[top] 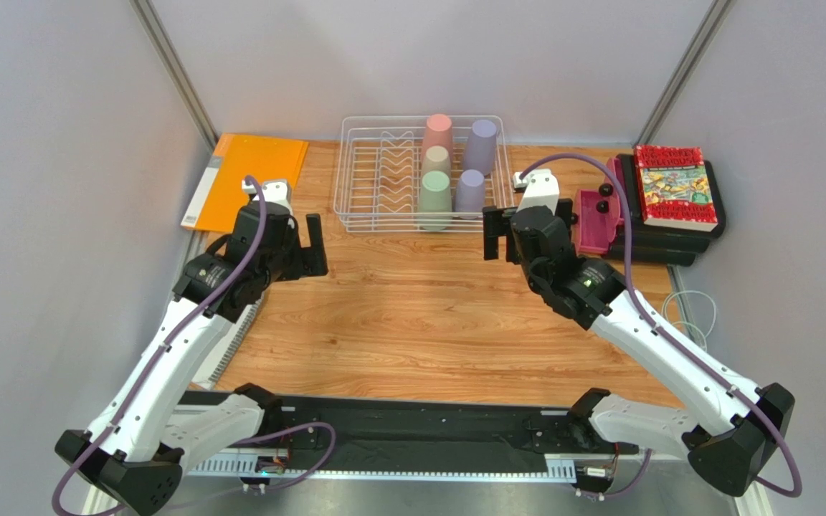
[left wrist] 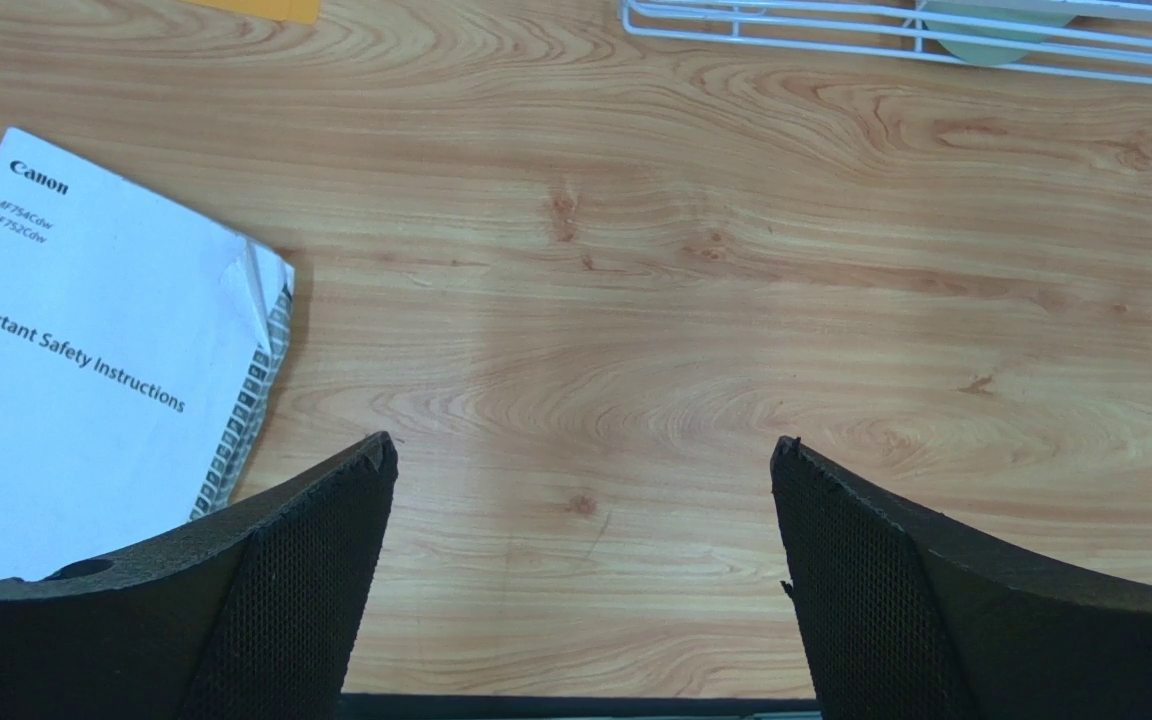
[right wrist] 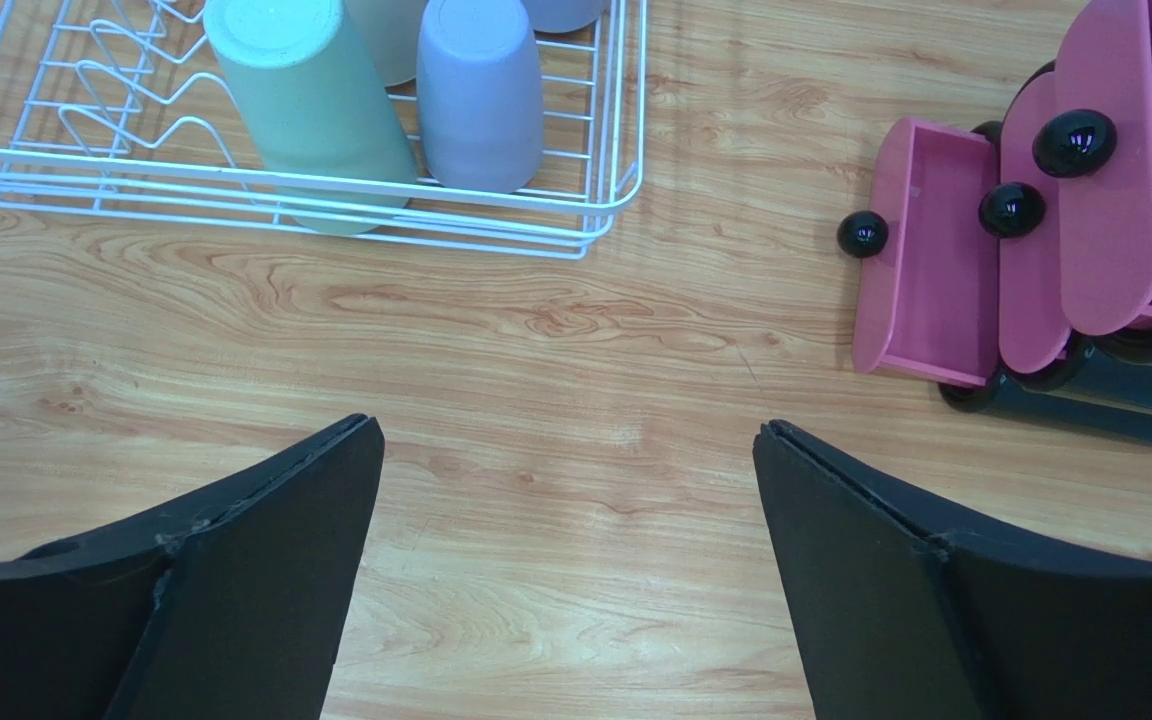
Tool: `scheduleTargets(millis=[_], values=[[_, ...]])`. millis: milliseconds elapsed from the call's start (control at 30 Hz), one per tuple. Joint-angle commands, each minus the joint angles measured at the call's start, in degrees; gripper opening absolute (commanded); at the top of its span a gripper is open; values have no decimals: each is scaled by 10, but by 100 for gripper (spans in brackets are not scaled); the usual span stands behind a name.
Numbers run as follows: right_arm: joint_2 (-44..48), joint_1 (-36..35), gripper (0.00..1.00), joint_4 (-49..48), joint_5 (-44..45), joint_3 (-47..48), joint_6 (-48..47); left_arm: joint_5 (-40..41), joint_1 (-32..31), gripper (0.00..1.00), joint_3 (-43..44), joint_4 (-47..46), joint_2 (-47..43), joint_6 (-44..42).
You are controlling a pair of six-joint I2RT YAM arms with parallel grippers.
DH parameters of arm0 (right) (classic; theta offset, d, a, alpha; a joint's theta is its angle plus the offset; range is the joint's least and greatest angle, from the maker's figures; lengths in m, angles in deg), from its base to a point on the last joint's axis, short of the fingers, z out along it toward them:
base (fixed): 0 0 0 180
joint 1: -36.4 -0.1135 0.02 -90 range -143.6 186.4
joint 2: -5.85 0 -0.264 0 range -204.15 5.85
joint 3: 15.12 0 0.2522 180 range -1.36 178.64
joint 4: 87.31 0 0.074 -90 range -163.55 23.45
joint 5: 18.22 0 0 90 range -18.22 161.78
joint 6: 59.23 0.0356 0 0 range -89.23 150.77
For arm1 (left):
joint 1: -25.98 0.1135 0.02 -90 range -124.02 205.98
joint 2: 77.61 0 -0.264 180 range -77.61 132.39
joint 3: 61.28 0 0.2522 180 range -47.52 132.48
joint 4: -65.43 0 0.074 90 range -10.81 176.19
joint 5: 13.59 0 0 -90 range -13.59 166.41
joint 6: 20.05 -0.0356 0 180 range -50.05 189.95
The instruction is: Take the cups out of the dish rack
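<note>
- The left gripper [left wrist: 582, 450] hovers over bare wooden table [top: 417, 323], its fingers spread wide with nothing between them.
- Just to its left lies a white Canon safety-instructions booklet [left wrist: 71, 360], flat on the table edge.
- The right gripper [right wrist: 567, 428] hangs above the table too, fingers wide apart and holding nothing, short of the rack's near right corner.
- Beside it on the right sits a pink plastic piece [right wrist: 958, 255] with black knobs.
- The dish rack [top: 347, 172] stands at the far middle of the table, with all five cups upside down in its right half.
- The sage green cup [top: 435, 194] and one lavender cup [top: 470, 190] are nearest.
- The beige cup [top: 437, 159] is behind the green one.
- The pink cup [top: 438, 131] and the second lavender cup [top: 481, 145] are farthest back.
- An orange folder [top: 250, 177] lies left of the rack.
- A red-covered book [top: 674, 183] lies on the right.
</note>
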Motion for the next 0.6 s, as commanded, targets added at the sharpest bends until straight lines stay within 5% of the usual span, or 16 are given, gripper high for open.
scheduleTargets(millis=[0,567], values=[[20,-1,100,-19,21,4,-12,11,-2,100,10,-1,-3,-1],[65,-1,100,-33,15,-12,7,41,-5,99,40,37,49,-47]])
